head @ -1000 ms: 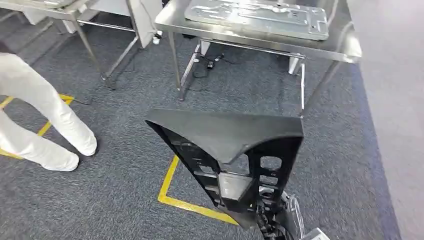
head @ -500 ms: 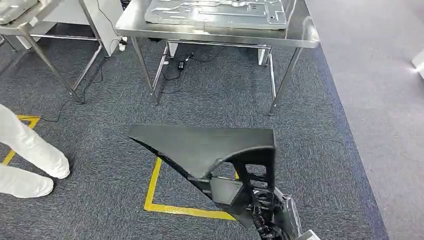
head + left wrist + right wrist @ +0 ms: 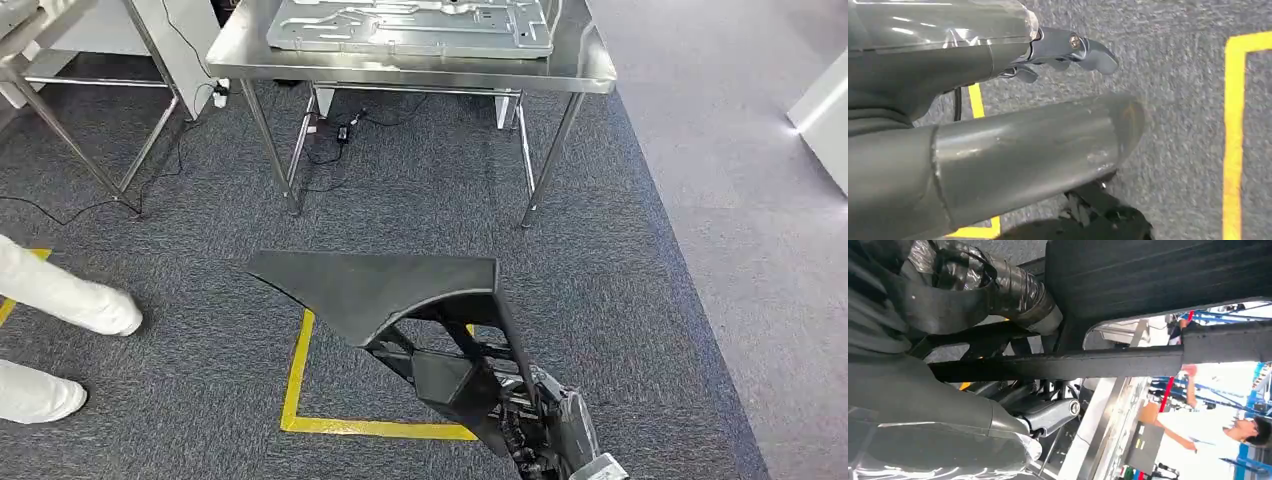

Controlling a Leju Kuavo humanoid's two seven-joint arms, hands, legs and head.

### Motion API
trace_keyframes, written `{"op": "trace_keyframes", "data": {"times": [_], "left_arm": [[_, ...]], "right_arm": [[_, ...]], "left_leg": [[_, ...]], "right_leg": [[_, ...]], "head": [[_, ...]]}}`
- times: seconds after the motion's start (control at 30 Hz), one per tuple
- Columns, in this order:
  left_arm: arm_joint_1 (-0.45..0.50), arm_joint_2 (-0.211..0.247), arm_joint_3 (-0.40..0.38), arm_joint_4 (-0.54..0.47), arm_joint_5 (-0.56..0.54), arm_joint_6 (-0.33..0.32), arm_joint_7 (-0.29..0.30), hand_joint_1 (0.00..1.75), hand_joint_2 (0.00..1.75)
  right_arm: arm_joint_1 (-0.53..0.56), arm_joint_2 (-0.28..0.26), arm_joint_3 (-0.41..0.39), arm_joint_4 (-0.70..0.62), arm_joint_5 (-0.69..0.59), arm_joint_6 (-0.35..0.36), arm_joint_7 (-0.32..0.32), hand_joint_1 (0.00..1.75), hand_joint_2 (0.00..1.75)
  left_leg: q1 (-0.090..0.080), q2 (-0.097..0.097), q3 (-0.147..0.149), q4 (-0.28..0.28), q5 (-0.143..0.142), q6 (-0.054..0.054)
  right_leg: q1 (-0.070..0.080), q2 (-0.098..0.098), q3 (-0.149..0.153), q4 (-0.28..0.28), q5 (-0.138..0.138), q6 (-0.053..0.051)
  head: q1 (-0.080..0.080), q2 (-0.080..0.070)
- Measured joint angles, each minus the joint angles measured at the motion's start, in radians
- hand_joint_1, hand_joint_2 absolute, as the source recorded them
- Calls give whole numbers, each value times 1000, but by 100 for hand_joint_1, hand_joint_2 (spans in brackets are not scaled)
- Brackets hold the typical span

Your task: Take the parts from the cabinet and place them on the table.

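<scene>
My right hand grips a large black plastic part by its ribbed lower frame and holds it above the carpet, broad flat face up. Up close in the right wrist view, the hand wraps around a black bar of the part. Ahead stands a steel table bearing a flat grey metal panel. My left hand hangs over the carpet with nothing in it, its fingers spread apart.
A person's white-trousered legs stand at the left. A second steel table is at the far left, with cables on the floor under the tables. Yellow tape lines mark the carpet. A white cabinet corner is at the right.
The whole picture has shifted as the camera moved: the steel table now sits more to the left and fuller in view. My right hand still holds the black part.
</scene>
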Motion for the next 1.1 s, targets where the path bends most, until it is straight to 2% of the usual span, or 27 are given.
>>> {"op": "trace_keyframes", "data": {"times": [0.03, 0.1, 0.13, 0.17, 0.2, 0.23, 0.3, 0.33, 0.4, 0.43, 0.47, 0.5, 0.53, 0.57, 0.63, 0.67, 0.7, 0.73, 0.8, 0.83, 0.87, 0.97, 1.0, 1.03, 1.07, 1.1], "left_arm": [[0, 0, 2, -1, -3, -2, 0, 0, 0], [0, 0, 8, -1, -5, -5, 3, 0, 0], [0, 0, 12, -1, -8, -8, 5, 0, 0], [0, 0, 16, -2, -11, -11, 6, 0, 0], [0, 0, 21, -2, -14, -11, 6, 0, 0], [0, 0, 23, -2, -15, -12, 7, 0, 0], [0, -3, 24, -2, -15, -13, 7, 0, 0], [0, -6, 25, -2, -15, -13, 7, 0, 0], [-3, -6, 26, -3, -15, -14, 7, 0, 0], [-3, -7, 27, -3, -16, -14, 8, 0, 0], [-4, -8, 28, -3, -18, -17, 8, 0, 0], [-5, -8, 29, -7, -24, -19, 8, 0, 0], [-5, -7, 31, -11, -25, -21, 8, 0, 0], [-6, -8, 34, -11, -28, -23, 8, 0, 0], [-5, -8, 42, -11, -36, -27, 8, 0, 0], [-4, -8, 47, -12, -39, -30, 9, 0, 0], [-2, -8, 51, -16, -45, -34, 9, 0, 0], [-2, -8, 54, -20, -50, -37, 9, 0, 0], [-2, -8, 60, -28, -60, -41, 9, 0, 0], [-3, -8, 66, -32, -60, -43, 9, 0, 0], [-6, -9, 71, -34, -63, -44, 9, 0, 0], [-5, -13, 83, -46, -82, -53, 9, 0, 0], [-6, -19, 88, -48, -89, -56, 9, 0, 0], [-7, -19, 92, -53, -91, -57, 8, 0, 0], [-9, -19, 98, -55, -97, -58, 8, 0, 0], [-10, -19, 103, -58, -100, -60, 8, 0, 0]], "right_arm": [[-2, 0, 0, 0, 1, -3, 0, 175, 175], [-4, 0, 0, 2, 2, -7, 3, 175, 175], [-3, 0, 1, 3, 3, -7, 4, 175, 175], [-3, 0, 1, 5, 4, -7, 7, 175, 175], [-3, 0, 1, 8, 4, -7, 10, 175, 175], [-3, 0, 1, 9, 4, -7, 13, 175, 175], [-3, 0, 1, 10, 4, -7, 14, 175, 175], [-5, 0, 1, 10, 4, -7, 14, 175, 175], [-4, 0, 2, 10, 5, -7, 14, 175, 175], [-4, 0, 2, 10, 5, -8, 14, 175, 175], [-4, 0, 2, 10, 5, -8, 15, 175, 175], [-3, -1, 2, 10, 5, -9, 16, 175, 175], [-4, -1, 3, 10, 5, -12, 16, 175, 175], [-6, -1, 5, 10, 5, -13, 16, 175, 175], [-6, -1, 9, 11, 4, -20, 17, 175, 175], [-6, -1, 10, 12, 3, -23, 18, 175, 175], [-6, -1, 12, 14, -1, -24, 19, 175, 175], [-6, -1, 14, 15, -6, -25, 21, 175, 175], [-6, -1, 16, 16, -13, -27, 26, 175, 175], [-6, -1, 17, 17, -15, -27, 28, 175, 175], [-8, -1, 18, 18, -17, -27, 31, 175, 175], [-8, -1, 21, 18, -1, -31, 61, 175, 175], [-8, -2, 21, 18, 7, -34, 70, 175, 175], [-9, -4, 22, 18, 25, -40, 81, 175, 175], [-11, -5, 23, 18, 36, -45, 90, 175, 175], [-13, -7, 24, 19, 40, -48, 98, 175, 175]], "left_leg": [[0, 0, 1, 0, 0, 6], [-2, 5, 0, 0, -2, 11], [-4, 6, 1, 0, -4, 13], [-5, 8, 2, 0, -5, 13], [-6, 8, 6, 0, -8, 12], [-6, 8, 12, 0, -12, 12], [-7, 8, 27, 0, -20, 7], [-8, 8, 24, -2, -24, 3], [-9, 10, 24, -2, -26, -7], [-8, 12, 26, -8, -27, -12], [-9, 14, 31, -12, -28, -18], [-8, 11, 36, -6, -37, -23], [-7, 9, 25, 24, -54, -29], [-7, 8, -9, 91, -90, -33], [-5, 8, -100, 252, -153, -40], [-4, 8, -131, 296, -155, -42], [-4, 8, -138, 290, -128, -44], [-4, 8, -120, 236, -81, -42], [-4, 8, -48, 66, 19, -35], [-6, 6, -27, 28, 14, -27], [-11, 5, -23, 10, 8, -24], [-13, 5, -23, 11, 7, -8], [-3, 4, -14, -4, 14, 1], [-3, 1, -6, -10, 13, 3], [-3, 1, -2, -12, 12, 10], [-3, 1, -2, -12, 11, 13]], "right_leg": [[1, -7, -19, 37, -26, 2], [0, -10, -95, 186, -98, 7], [0, -10, -135, 259, -122, 7], [0, -11, -158, 293, -119, 7], [1, -11, -155, 275, -91, 5], [2, -11, -128, 213, -44, 0], [7, -15, -44, 36, 48, -18], [15, -23, -27, 10, 27, -27], [21, -20, -29, -4, 29, -28], [22, -17, -28, -4, 26, -32], [20, -15, -25, -12, 28, -36], [6, -15, -13, -27, 33, -41], [8, -15, -5, -33, 33, -44], [8, -17, -2, -34, 30, -52], [10, -17, 1, -33, 25, -58], [10, -15, 2, -32, 22, -58], [10, -12, 6, -30, 18, -57], [10, -9, 12, -29, 13, -55], [10, -8, 27, -22, -1, -49], [11, -8, 28, -21, -7, -44], [17, -6, 26, -12, -14, -36], [15, -6, 29, -22, -13, -22], [15, -5, 32, -17, -20, -16], [12, -9, 28, 5, -32, -10], [11, -11, 0, 58, -64, -4], [7, -11, -43, 135, -100, 1]], "head": [[0, 0], [0, 0], [0, 0], [0, 0], [0, 0], [0, 0], [0, 0], [0, 0], [0, 0], [-1, 0], [0, 0], [-1, 0], [0, 0], [-1, 0], [-1, 0], [-1, 0], [-1, 0], [-1, 0], [-1, 0], [-1, 0], [-1, 0], [-1, 0], [-2, 0], [0, 0], [-1, 0], [-1, 0]]}}
